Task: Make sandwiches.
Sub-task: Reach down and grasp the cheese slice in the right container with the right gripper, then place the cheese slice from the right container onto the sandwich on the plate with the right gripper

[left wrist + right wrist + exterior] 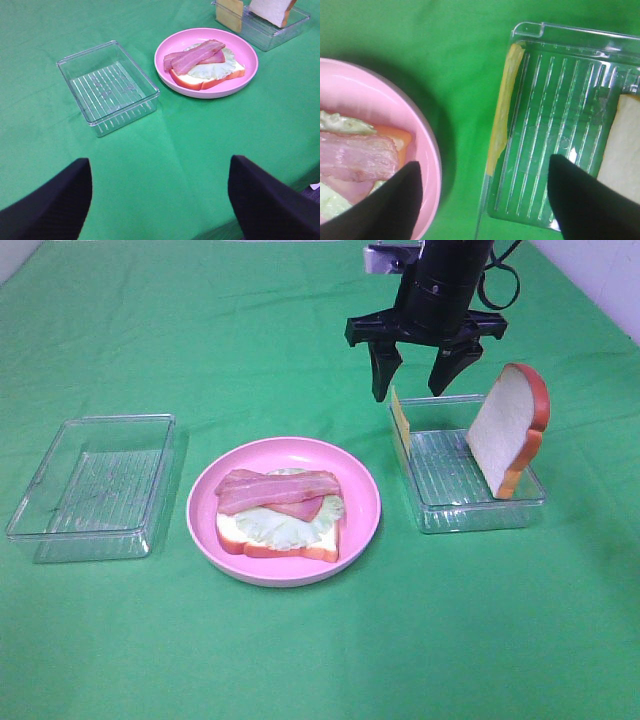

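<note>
1. Right gripper (411, 388): jaws spread, empty, above the upright cheese slice (400, 418)
2. Left gripper (160, 200): jaws spread, empty, over green cloth (200, 150)
3. Sandwich (280, 512), untopped: bread, lettuce, bacon on pink plate (360, 490)
4. Bread slice (508, 430): leaning in right tray (440, 515)

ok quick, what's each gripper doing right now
left gripper: open, holding nothing
right gripper: open, holding nothing, above the cheese slice at the tray edge
</note>
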Controlling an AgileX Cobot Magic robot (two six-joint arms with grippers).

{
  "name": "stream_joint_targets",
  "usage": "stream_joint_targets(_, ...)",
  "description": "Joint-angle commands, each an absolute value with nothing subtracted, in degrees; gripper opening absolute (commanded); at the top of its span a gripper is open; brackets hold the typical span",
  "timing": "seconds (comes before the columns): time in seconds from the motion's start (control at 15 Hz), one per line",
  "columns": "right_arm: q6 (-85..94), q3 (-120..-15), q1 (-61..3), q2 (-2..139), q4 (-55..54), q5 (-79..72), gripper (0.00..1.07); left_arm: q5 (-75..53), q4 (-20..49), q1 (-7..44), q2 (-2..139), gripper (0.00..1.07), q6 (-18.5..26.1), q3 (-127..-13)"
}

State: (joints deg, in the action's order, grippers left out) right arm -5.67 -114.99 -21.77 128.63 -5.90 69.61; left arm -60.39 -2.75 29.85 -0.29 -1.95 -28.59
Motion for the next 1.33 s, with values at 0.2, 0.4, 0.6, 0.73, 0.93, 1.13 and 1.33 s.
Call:
stream_joint_targets(0.2, -5.3, -115.2, -21.6, 131.6, -5.6, 65.8, 0.61, -59.8, -2.3, 29.9, -1.4, 0.73, -1.8, -28.5)
stream_joint_targets(0.4, -5.5, -115.2, -21.6, 133.0, -4.4, 64.5, 0.59, -59.8, -2.3, 29.9, -1.4, 0.73, -1.8, -28.5)
stream_joint_targets(0.6, -5.5, -115.2, -21.6, 134.5, -3.6, 64.5, 0.49, -59.8, -2.3, 29.9, -1.4, 0.73, -1.8, -28.5)
stream_joint_targets(0.73, -5.5, -115.2, -21.6, 134.7, -3.6, 64.5, 0.34, -59.8, -2.3, 29.9, -1.4, 0.73, -1.8, -28.5)
stream_joint_targets(0.93, -5.5, -115.2, -21.6, 134.7, -3.5, 64.7, 0.03, -59.8, -2.3, 29.9, -1.4, 0.73, -1.8, -28.5)
stream_joint_targets(1.13, -5.5, -115.2, -21.6, 134.5, -3.3, 65.0, 0.0, -59.8, -2.3, 29.9, -1.4, 0.73, -1.8, -28.5)
stream_joint_targets(1.33, -5.5, -116.5, -21.6, 132.6, -3.3, 66.2, 0.0, -59.8, -2.3, 29.9, -1.4, 0.73, -1.8, -28.5)
